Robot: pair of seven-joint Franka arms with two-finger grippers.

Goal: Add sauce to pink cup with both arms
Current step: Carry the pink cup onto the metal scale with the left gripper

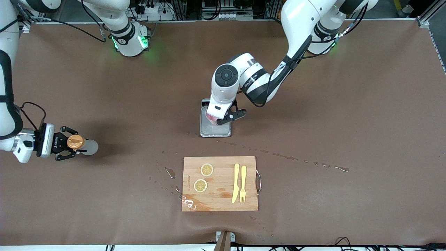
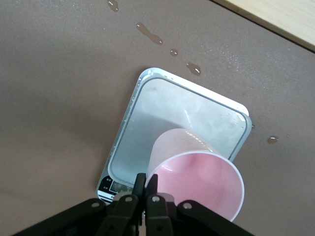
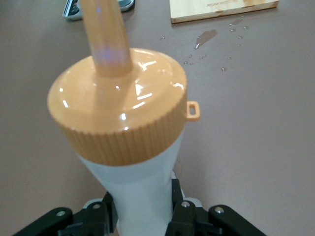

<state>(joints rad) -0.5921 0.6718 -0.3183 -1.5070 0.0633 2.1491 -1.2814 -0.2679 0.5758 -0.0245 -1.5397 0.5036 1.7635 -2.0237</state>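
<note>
The pink cup (image 2: 197, 179) is tilted over the grey scale (image 2: 162, 118), its open mouth toward the left wrist camera. My left gripper (image 2: 146, 189) is shut on the cup's rim, one finger inside and one outside. From the front the left gripper (image 1: 220, 121) hides most of the cup (image 1: 211, 118) above the scale (image 1: 216, 130) at mid-table. My right gripper (image 1: 72, 144) is closing on the sauce bottle (image 1: 87, 147) low over the table at the right arm's end. In the right wrist view the right gripper (image 3: 140, 211) is closing around the whitish body below the orange cap (image 3: 118, 113).
A wooden cutting board (image 1: 223, 167) lies nearer the front camera than the scale, with two lemon slices (image 1: 207, 169), a yellow knife (image 1: 236, 183) and a fork (image 1: 243, 183). Liquid drops (image 1: 289, 157) trail across the brown table between the scale and the board.
</note>
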